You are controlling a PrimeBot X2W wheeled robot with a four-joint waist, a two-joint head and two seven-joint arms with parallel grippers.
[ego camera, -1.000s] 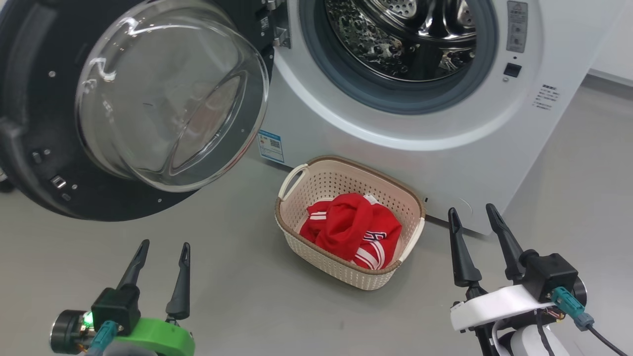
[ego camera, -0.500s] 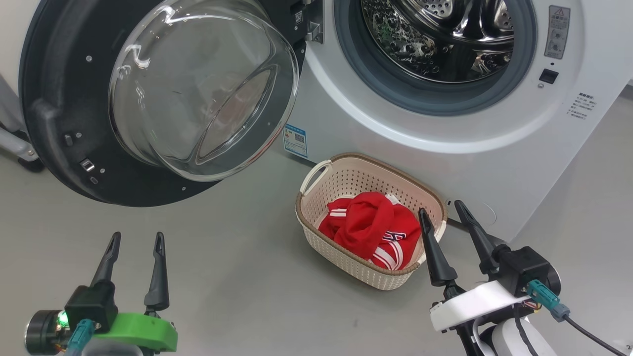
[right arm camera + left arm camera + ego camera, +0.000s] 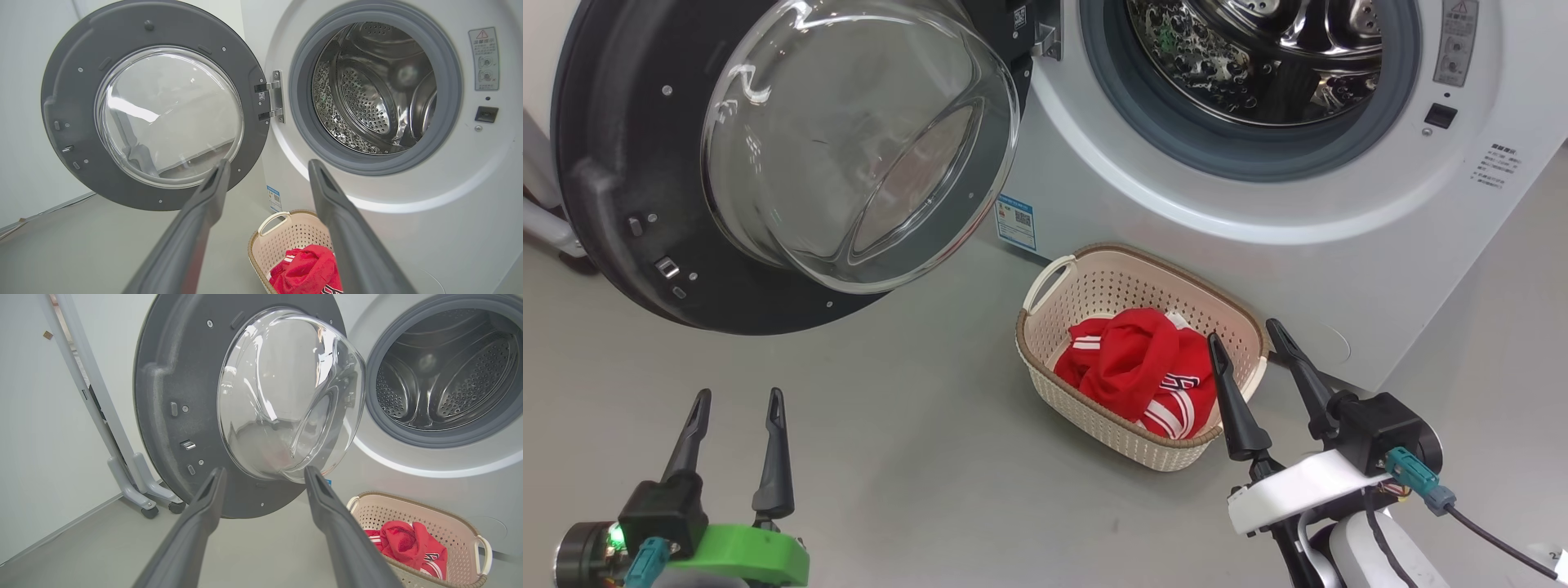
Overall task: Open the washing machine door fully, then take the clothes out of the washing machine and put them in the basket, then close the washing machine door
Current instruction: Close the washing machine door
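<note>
Both my pairs of fingers are spread wide and hold nothing. My left gripper (image 3: 739, 394) hangs low over the floor. My right gripper (image 3: 1244, 331) has its tips over the right end of the basket (image 3: 1045, 282), and I cannot tell whether they touch its rim. The clothes (image 3: 1131, 367) lie bunched inside the basket, just left of my right fingertips. The drum (image 3: 1258, 57) of the washer (image 3: 1094, 204), up ahead of my right fingers, looks bare as far as I can see in, so I judge only the closing is left.

The door (image 3: 629, 163) stands swung wide, ahead of and above my left fingers, with its inner face towards me. Its hinge (image 3: 274, 98) is on the side nearer my right fingers. I expect it to be stiff and fairly heavy, swinging only about that hinge. The glass bowl (image 3: 849, 139) is rounded, slick and breakable, so it is no place to press. I would take the black rim at its far left edge, furthest from the hinge, where a light steady push turns it most easily. Near the end I would go gently so the latch meets the washer without a slam.
</note>
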